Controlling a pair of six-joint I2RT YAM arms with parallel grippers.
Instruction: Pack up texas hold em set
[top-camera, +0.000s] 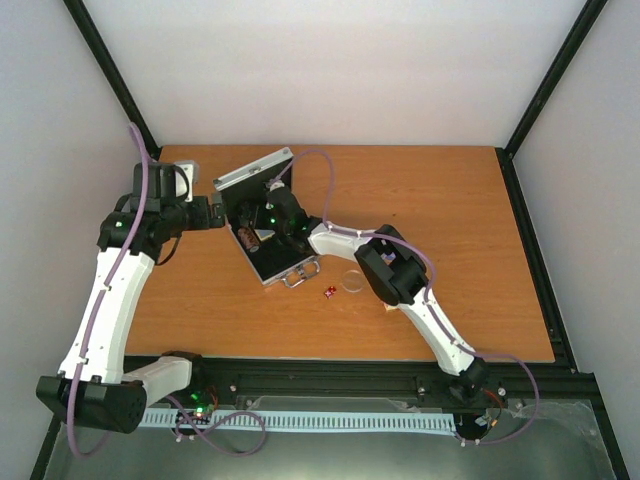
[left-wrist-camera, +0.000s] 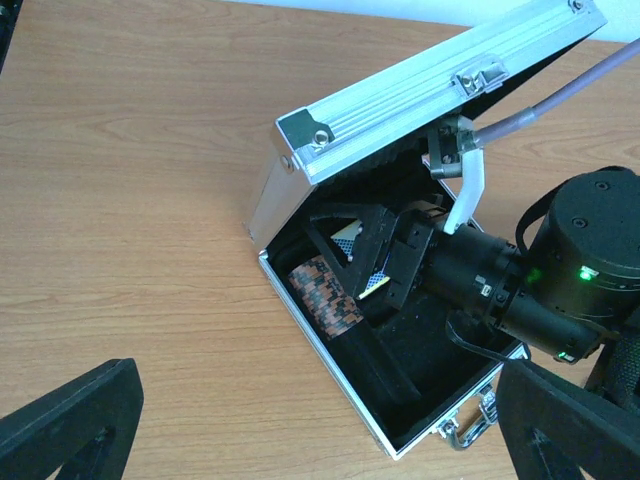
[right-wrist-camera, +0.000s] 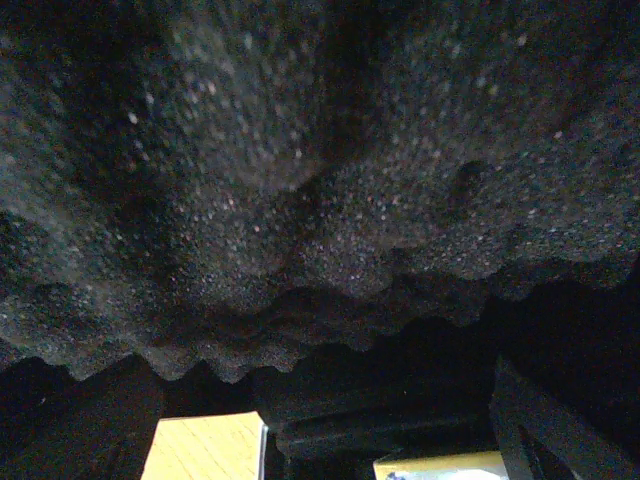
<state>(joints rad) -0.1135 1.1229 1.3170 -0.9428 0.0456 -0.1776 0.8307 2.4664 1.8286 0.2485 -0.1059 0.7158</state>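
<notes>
Table of orange-brown wood carries everything you are working with. Your right arm bends in from the near edge toward the middle, and your left arm rises along the left side. The ribbed silver case stands open left of the table's centre, its lid tilted up toward the far side and its handle pointing toward you. The right wrist camera sees mostly the lid's black egg-crate foam, very close. Your right hand reaches inside the case under the lid with its fingers spread wide. The blue-yellow card pack shows between them, but you cannot tell whether the fingers touch it. Your left hand hovers just beside the case's left edge. Its fingers are wide apart and hold nothing. The dark chip stack lies on its side in the black base, just beside the card pack, along the left wall. Out on the table, near the handle, the clear disc lies flat. The red dice sit just beside the disc, on its left.
</notes>
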